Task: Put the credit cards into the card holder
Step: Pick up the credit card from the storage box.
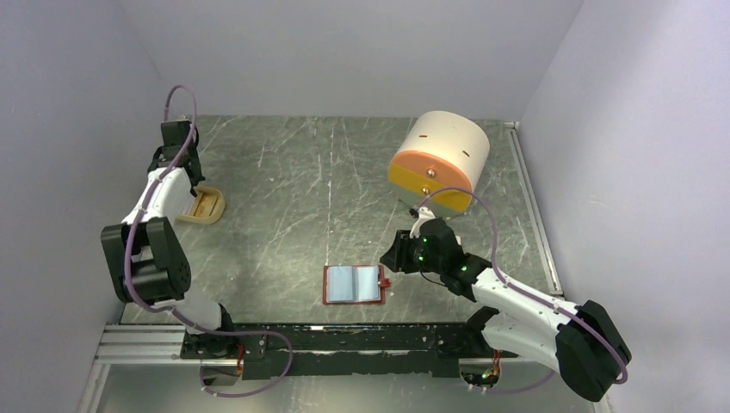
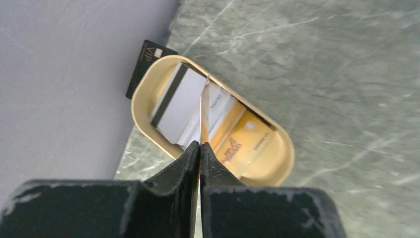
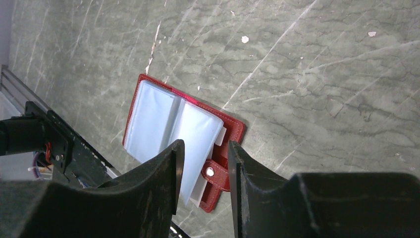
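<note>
Credit card (image 2: pixel 203 111), seemingly edge-on, pinched in the closed left gripper (image 2: pixel 199 147).

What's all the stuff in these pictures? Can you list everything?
table: one, grey-green marble, under everything
tray: one, beige, left side by the wall
cards in tray: at least three, white and gold, lying inside it
black card: one, black, outside the tray against the wall
held card: one, seen edge-on so colour unclear, above the tray
wallet: one, red with pale blue pockets, open, front middle
cylinder: one, cream and orange, back right
left tool: black, shut on the held card
right tool: black, open, above the wallet's snap tab
</note>
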Available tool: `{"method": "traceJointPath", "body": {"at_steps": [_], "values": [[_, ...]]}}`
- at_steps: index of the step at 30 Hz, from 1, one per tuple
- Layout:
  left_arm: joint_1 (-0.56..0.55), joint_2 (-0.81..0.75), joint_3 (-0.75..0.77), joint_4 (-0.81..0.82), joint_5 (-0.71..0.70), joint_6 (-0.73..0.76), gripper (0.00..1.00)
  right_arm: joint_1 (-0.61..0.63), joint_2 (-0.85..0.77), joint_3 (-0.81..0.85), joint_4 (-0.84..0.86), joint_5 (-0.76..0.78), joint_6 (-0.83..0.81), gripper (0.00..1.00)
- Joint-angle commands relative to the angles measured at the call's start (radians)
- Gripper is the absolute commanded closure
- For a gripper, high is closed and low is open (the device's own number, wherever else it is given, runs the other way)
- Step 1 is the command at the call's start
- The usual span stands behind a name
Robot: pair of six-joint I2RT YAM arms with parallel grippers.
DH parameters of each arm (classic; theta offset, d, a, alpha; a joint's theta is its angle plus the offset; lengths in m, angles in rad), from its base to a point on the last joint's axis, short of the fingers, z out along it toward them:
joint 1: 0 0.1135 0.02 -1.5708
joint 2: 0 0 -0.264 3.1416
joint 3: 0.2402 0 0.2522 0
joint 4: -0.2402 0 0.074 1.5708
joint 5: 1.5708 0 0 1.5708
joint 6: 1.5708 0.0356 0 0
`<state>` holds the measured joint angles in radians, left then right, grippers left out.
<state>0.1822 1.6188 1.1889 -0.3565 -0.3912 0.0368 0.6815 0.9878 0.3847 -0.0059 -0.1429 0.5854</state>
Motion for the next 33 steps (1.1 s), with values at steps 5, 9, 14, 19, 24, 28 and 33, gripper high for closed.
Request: {"method": "traceJointPath", "body": {"at_steps": [5,9,14,19,24,28,33], "values": [[-0.001,-0.149,0.012,-0.063,0.219,-0.229,0.91,-0.011,-0.031,0.002,-0.015,0.0,-0.001,0.58],[-0.001,-0.209,0.005,-0.066,0.367,-0.318,0.91,-0.011,-0.052,0.007,-0.042,0.009,0.004,0.58],[-0.001,-0.266,-0.018,-0.059,0.615,-0.394,0.91,-0.013,-0.078,0.024,-0.086,0.015,0.011,0.58],[-0.021,-0.318,-0.075,-0.03,0.829,-0.503,0.91,-0.011,-0.113,0.035,-0.131,0.023,0.027,0.58],[-0.108,-0.358,-0.145,0.005,0.963,-0.557,0.91,-0.013,-0.148,0.046,-0.191,0.062,0.038,0.58],[-0.225,-0.39,-0.216,0.064,1.03,-0.613,0.91,-0.011,-0.174,0.059,-0.225,0.08,0.057,0.58],[-0.344,-0.408,-0.305,0.151,1.112,-0.729,0.91,-0.013,-0.192,0.062,-0.241,0.084,0.102,0.59]]}}
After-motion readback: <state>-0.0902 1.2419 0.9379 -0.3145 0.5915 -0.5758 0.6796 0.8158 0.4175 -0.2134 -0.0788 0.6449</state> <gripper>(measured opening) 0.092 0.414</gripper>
